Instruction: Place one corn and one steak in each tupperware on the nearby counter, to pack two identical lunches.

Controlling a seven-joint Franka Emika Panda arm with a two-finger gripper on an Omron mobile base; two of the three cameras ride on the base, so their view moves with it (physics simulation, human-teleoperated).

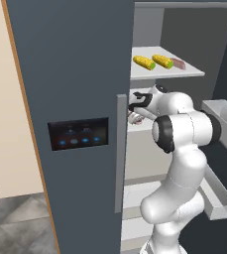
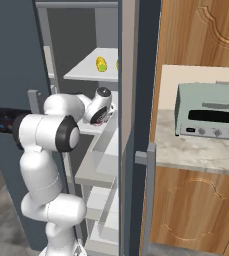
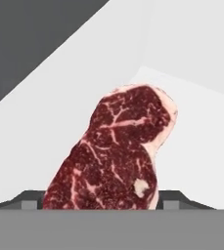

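While our claw (image 3: pixel 101 207) reaches into the open fridge (image 1: pixel 75 74), its fingers are clamped on a steak (image 3: pixel 116 151); two corn cobs (image 1: pixel 153 62) lie on the shelf (image 1: pixel 184 72) above it.

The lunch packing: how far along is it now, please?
Nothing looks packed yet. In hand: the hand view has one steak filling the space just above the tool's tips, apparently gripped, with the arm reaching into the open fridge. Left: two corn cobs and a second steak lie on the upper fridge shelf. The counter beside the toaster oven bears no tray in these views.
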